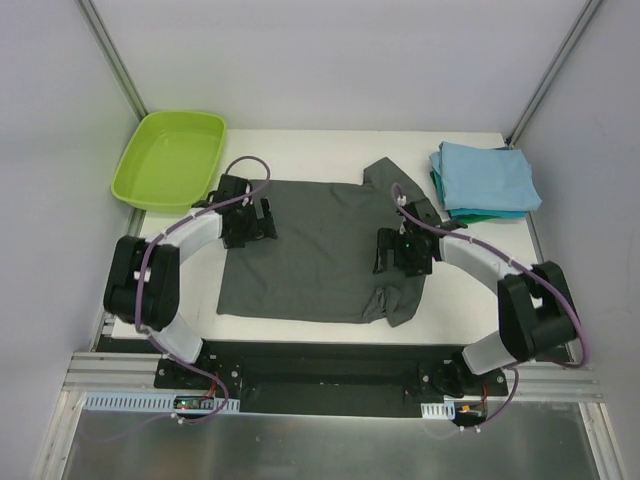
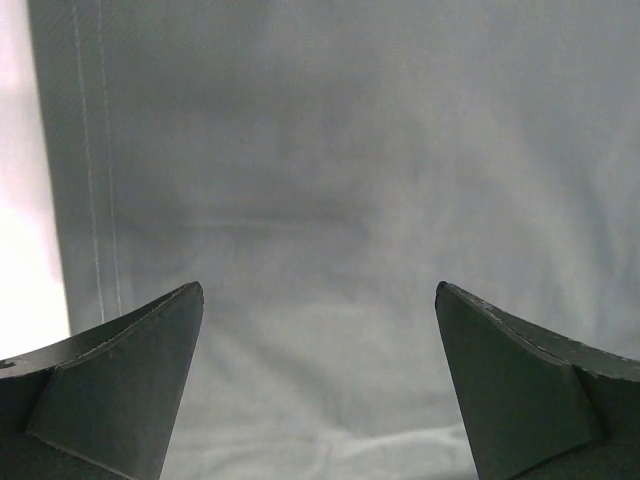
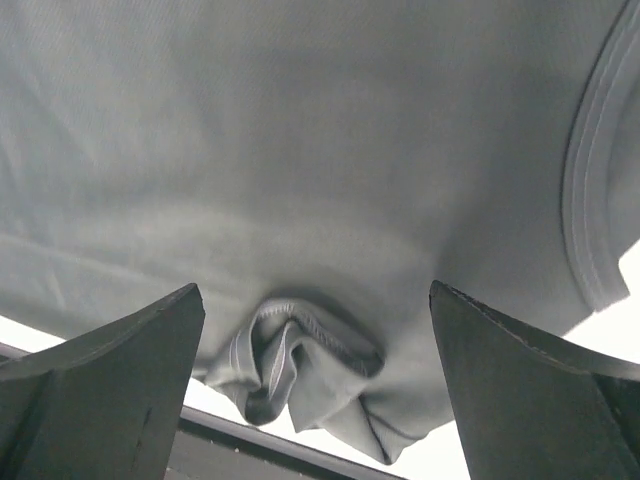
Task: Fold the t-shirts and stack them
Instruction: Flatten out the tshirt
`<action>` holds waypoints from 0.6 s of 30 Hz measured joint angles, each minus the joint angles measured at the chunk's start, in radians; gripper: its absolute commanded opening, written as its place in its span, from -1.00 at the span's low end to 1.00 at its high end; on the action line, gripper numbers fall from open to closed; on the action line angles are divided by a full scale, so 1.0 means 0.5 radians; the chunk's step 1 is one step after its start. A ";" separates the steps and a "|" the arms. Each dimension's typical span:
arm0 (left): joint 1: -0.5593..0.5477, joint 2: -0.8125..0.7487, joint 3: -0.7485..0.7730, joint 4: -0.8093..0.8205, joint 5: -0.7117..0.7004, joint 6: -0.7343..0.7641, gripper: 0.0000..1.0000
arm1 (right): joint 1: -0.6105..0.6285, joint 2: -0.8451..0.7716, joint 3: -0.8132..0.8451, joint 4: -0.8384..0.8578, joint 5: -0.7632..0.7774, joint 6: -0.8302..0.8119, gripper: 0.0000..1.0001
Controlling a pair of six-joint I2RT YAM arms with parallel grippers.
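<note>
A dark charcoal-grey t-shirt [image 1: 310, 250] lies spread flat in the middle of the table, one sleeve bunched at its near right corner [image 1: 392, 300]. A folded light blue t-shirt [image 1: 487, 175] sits on a teal one [image 1: 490, 214] at the back right. My left gripper [image 1: 262, 218] is open and empty over the shirt's left hem; the grey cloth [image 2: 330, 200] fills its view. My right gripper [image 1: 397, 256] is open and empty over the shirt's right side, with the crumpled sleeve [image 3: 300, 365] between its fingers in the wrist view.
A lime-green plastic tub [image 1: 172, 155] stands at the back left, on the table's corner. The table's near edge [image 1: 320, 335] runs just below the shirt. White walls close in both sides.
</note>
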 measured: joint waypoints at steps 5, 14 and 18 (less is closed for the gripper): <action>0.016 0.371 0.234 -0.007 -0.039 0.003 0.98 | -0.120 0.317 0.196 0.027 -0.075 -0.018 0.93; 0.149 0.842 0.864 -0.052 0.006 0.020 0.98 | -0.365 0.733 0.635 0.042 -0.200 -0.085 0.93; 0.162 0.964 1.060 -0.106 0.021 0.044 0.98 | -0.426 0.872 0.857 0.046 -0.196 -0.195 0.93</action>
